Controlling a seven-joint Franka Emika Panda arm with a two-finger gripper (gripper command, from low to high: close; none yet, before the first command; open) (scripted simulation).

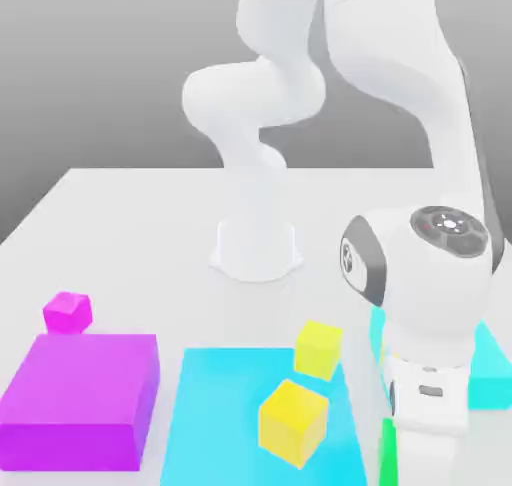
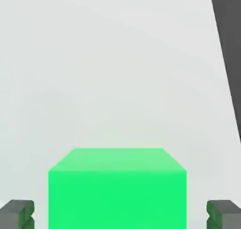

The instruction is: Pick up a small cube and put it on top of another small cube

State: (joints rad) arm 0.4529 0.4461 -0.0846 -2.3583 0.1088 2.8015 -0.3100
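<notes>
A: Starting with the biggest thing: the arm [image 1: 400,64] is white, smooth and rounded, bending down from its base to the exterior view's lower right.

B: And the surface [image 1: 150,224]?

A: Pale, flat and matte. A flat cyan slab [image 1: 225,414] lies on it. To the exterior view's left of that sits a large, low magenta block [image 1: 80,389] with sharp edges.

B: What about the end effector [image 2: 120,214]?

A: Released. In the hand view its dark fingertips [image 2: 16,215] stand wide apart, one on each side of the green cube [image 2: 117,190]. There is a clear gap on both sides, so it straddles the cube and neither tip touches it.

B: So nothing is grasped?

A: Nothing. The green cube rests on the pale surface, bright and matte with crisp edges. In the exterior view only a sliver of it shows, at the bottom edge just beside the white hand.

B: What else is there?

A: Two plain yellow cubes sit on the cyan slab, a nearer one [image 1: 293,422] and a farther one [image 1: 318,349], both turned at an angle.

B: And the pink cube [image 1: 67,312]?

A: It is the smallest thing here, plain magenta-pink. It sits just behind the magenta block's far left corner, well apart from the green cube. I cannot tell whether it touches the block.
</notes>
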